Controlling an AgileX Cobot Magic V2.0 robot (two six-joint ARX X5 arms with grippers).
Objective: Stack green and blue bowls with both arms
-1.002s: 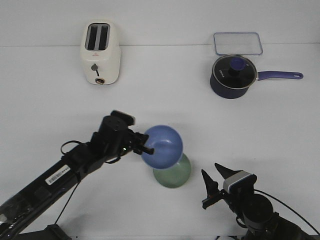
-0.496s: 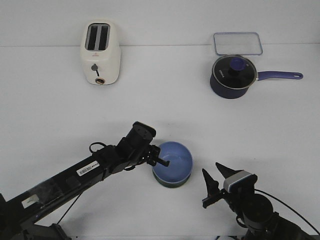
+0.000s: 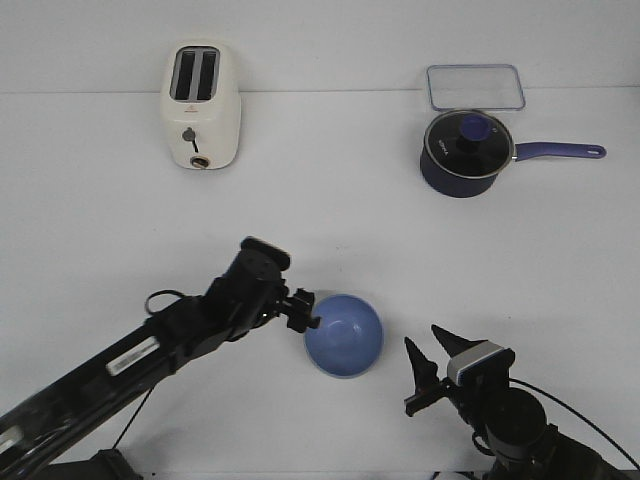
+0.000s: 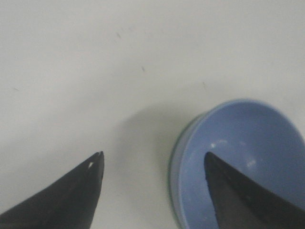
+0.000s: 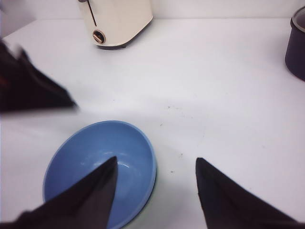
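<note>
The periwinkle blue bowl (image 3: 345, 335) sits nested in the pale green bowl, upright on the table near the front middle. Only a thin green rim (image 4: 171, 168) shows under the blue one in the left wrist view. My left gripper (image 3: 303, 310) is open and empty just left of the bowls; in its wrist view (image 4: 152, 162) one finger hangs over the blue bowl (image 4: 238, 143) and the other over bare table. My right gripper (image 3: 422, 342) is open and empty, to the right of the bowls and nearer the front edge. Its wrist view (image 5: 156, 161) shows the blue bowl (image 5: 95, 152) near one finger.
A cream toaster (image 3: 201, 105) stands at the back left and shows in the right wrist view (image 5: 119, 19). A dark navy saucepan (image 3: 465, 152) with a lid and long handle stands at the back right, a clear rectangular container (image 3: 476, 86) behind it.
My left gripper lowered the tilted blue bowl into the green bowl, let it go and drew back a little to the left. The right arm has not moved.
</note>
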